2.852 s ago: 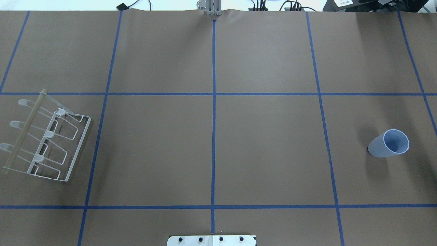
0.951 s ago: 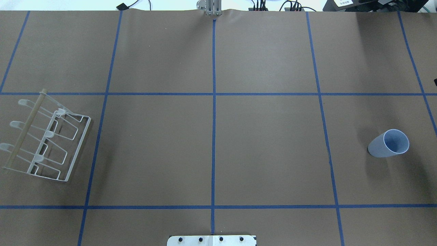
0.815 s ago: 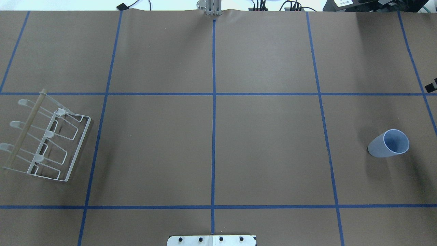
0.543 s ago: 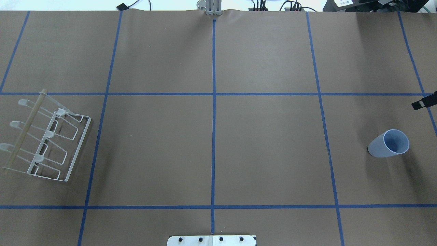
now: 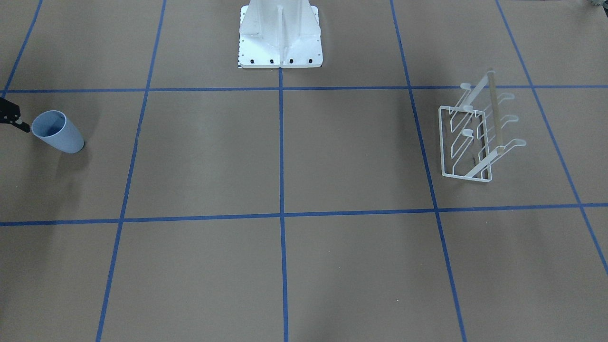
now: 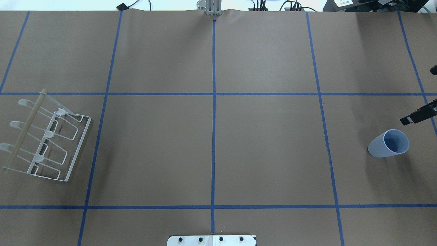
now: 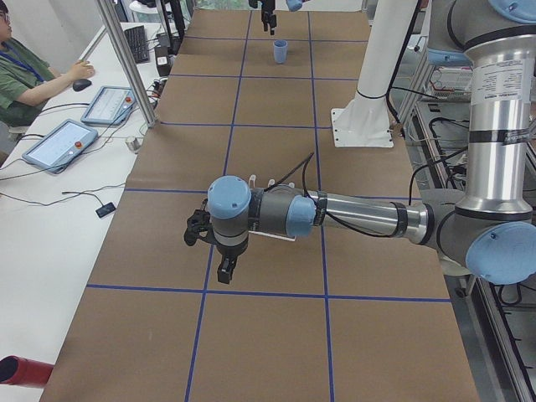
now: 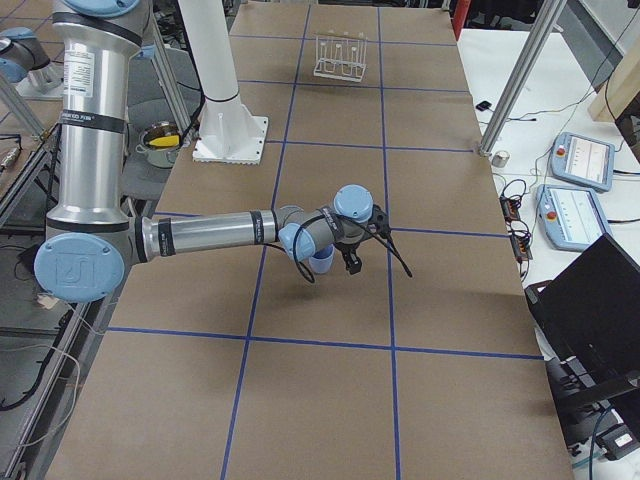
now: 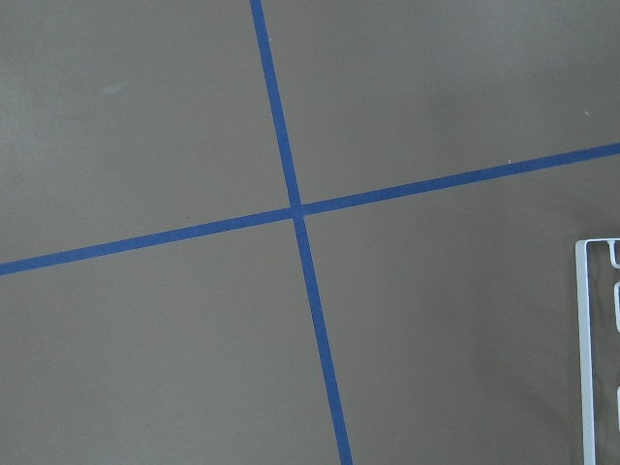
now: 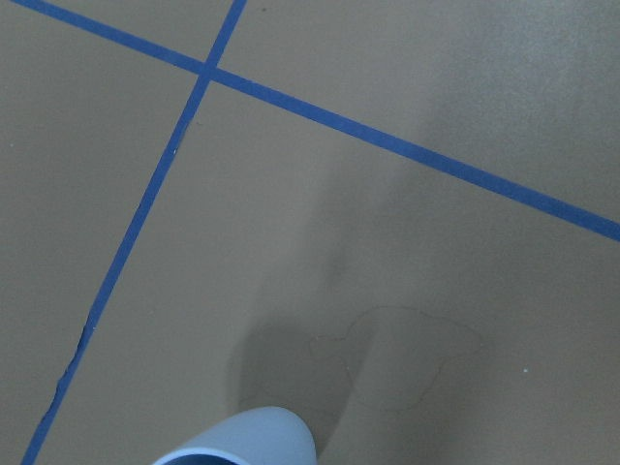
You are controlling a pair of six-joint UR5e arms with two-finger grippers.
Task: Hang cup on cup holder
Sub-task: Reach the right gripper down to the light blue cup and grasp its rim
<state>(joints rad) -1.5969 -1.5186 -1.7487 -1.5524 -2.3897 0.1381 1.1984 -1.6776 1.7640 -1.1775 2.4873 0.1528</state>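
In the front-facing view, one black fingertip of the right gripper (image 5: 11, 116) is seen at the picture's edge, just beside the rim of the cup (image 5: 58, 132); contact cannot be made out. The cup is stood upright, mouth up, at the robot's right end of the table. The cup holder (image 5: 465, 177) is set well apart at the other end, with nothing hung on its prongs.

In the overhead view, that finger has been brought in from the right edge within the last second and is now placed near the cup (image 6: 388, 143). Cup and cup holder (image 6: 78, 149) have not been shifted. An approach for the grasp is therefore judged to be under way, with lifting, carrying and hanging all left to do.

In the exterior left view, the left gripper (image 7: 213, 251) is held near the holder's end; whether it is spread cannot be told.

In the exterior right view, the right gripper is seen by the cup (image 8: 322, 263), but its opening cannot be told either.

In the left wrist view, only the holder's frame (image 9: 582, 349) is shown.

In the right wrist view, only the cup's side and part of its rim (image 10: 237, 444) are caught, at the bottom edge.
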